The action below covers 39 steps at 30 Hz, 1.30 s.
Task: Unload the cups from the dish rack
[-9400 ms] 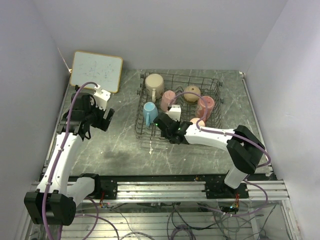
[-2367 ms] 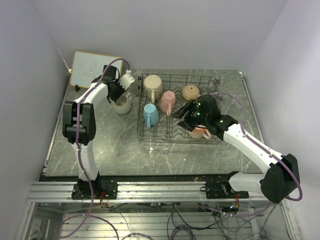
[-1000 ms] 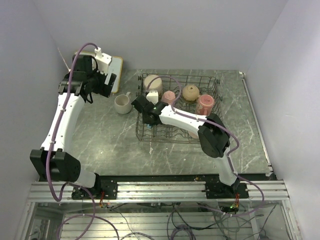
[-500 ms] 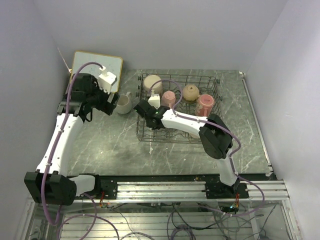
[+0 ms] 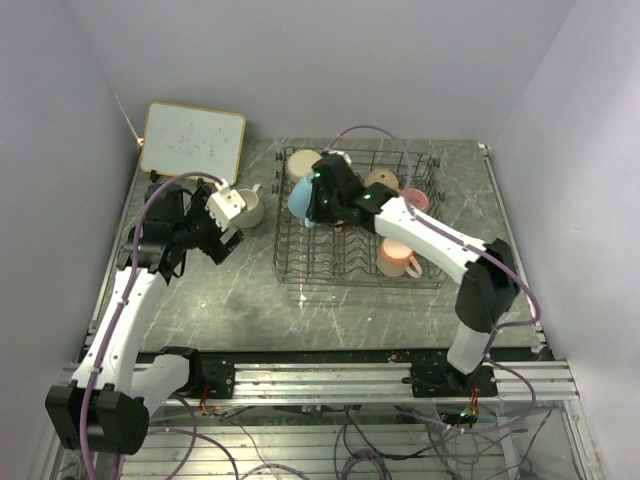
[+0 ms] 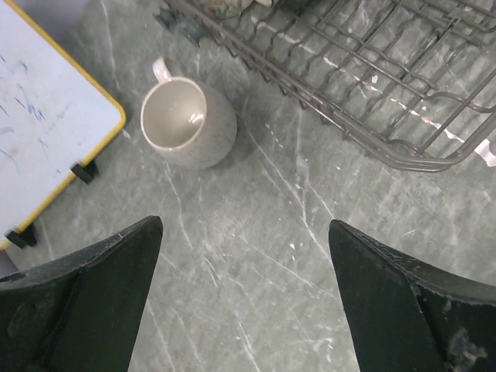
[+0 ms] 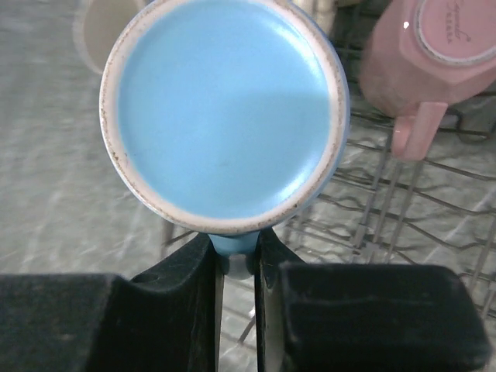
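My right gripper (image 5: 318,200) is shut on the handle of the light blue cup (image 5: 299,207), held above the back left of the dish rack (image 5: 330,252). In the right wrist view the fingers (image 7: 198,271) pinch the blue cup's (image 7: 225,108) handle, its base toward the camera. A tan cup (image 5: 302,162), a beige cup (image 5: 381,181), a pink cup (image 5: 414,201) and a pale pink cup (image 5: 397,259) sit in the rack. A cream-white cup (image 5: 247,208) stands upright on the table left of the rack. My left gripper (image 5: 222,243) is open and empty, just short of that cup (image 6: 188,124).
A framed whiteboard (image 5: 192,140) leans at the back left, near the cream cup. In the left wrist view the rack's corner (image 6: 403,147) lies right of the cup and the whiteboard (image 6: 46,124) to its left. A pink cup (image 7: 434,54) hangs right of the blue one.
My right gripper has closed on the blue cup's handle and raised it from the rack's tines. My left arm has drawn back from the cream cup toward the near side.
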Motion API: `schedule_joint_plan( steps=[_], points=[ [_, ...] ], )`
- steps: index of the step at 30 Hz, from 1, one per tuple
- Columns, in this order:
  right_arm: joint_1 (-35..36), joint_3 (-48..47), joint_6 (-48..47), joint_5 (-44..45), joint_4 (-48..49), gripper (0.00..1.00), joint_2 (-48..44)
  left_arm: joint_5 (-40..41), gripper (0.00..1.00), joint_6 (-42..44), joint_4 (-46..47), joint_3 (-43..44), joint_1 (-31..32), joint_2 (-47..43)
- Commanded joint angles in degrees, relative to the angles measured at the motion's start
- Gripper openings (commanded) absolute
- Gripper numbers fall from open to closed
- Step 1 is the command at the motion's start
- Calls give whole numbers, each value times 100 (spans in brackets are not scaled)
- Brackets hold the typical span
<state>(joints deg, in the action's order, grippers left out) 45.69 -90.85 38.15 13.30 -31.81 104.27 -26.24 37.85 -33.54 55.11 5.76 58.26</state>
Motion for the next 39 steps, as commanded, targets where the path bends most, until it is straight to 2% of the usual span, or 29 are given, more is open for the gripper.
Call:
schedule_joint_plan(
  steps=[1, 7, 12, 15, 18, 21, 27, 32, 35, 39],
  points=[
    [-299, 227, 43, -1881, 670, 0, -691, -578, 100, 732, 832, -401, 83, -496],
    [-395, 641, 536, -3973, 1244, 0, -1277, -699, 97, 1033, 961, -504, 619, -780],
    [-436, 1305, 1665, -5243, 2686, 0, -1582, -684, 93, 1016, 1365, -557, 1132, -1152],
    [-462, 1655, 2489, -5768, 3693, 0, -1648, -756, 90, 1327, 947, -393, 1199, -1119],
    [-464, 1882, 2966, -6041, 4274, 0, -1725, -505, 90, 1822, 530, -280, 1199, -1152],
    [-461, 2368, 3780, -6310, 5405, 0, -1840, -356, 86, 1930, 812, -461, 1199, -1423],
    [-420, 3081, 4970, -6476, 7057, 0, -1932, -228, 76, 1183, 1542, -507, 1199, -1597],
    [-263, 3051, 5173, -6426, 7281, 0, -1943, -554, 72, 585, 1163, 180, 1199, -1257],
    [-181, 3029, 5599, -6389, 7883, 0, -1858, -957, 70, 215, 999, 481, 1199, -1131],
    [-21, 2998, 5999, -6296, 8492, 0, -1677, -1056, 62, -143, 856, 752, 1199, -1041]
  ],
)
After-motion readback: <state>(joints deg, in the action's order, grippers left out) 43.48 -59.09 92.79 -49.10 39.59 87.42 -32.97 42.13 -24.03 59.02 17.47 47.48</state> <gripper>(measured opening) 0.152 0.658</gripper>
